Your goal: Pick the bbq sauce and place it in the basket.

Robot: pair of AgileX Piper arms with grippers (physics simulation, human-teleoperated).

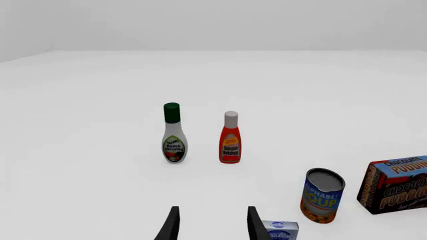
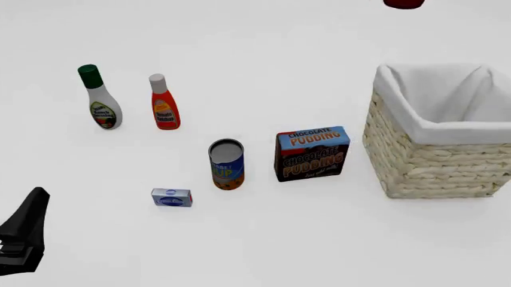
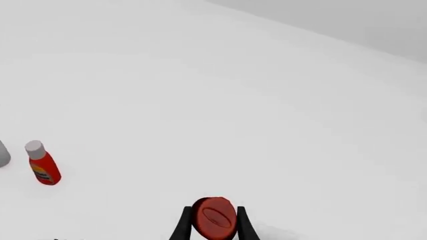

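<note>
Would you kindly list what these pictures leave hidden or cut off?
- bbq sauce: right wrist view shows only its red cap between the right tool's fingers; front view's top edge crops it.
- basket: cut by front view's right edge.
- left tool: only finger ends in left wrist view, nothing between them.
- Small label print: too small.

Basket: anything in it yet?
Looks empty: the basket shows only bare white lining in the front view, though its floor is hidden.

Before you on the counter, dressing bottle far left, ketchup beside it, soup can left of pudding box, basket right, small packet nearest you.
</note>
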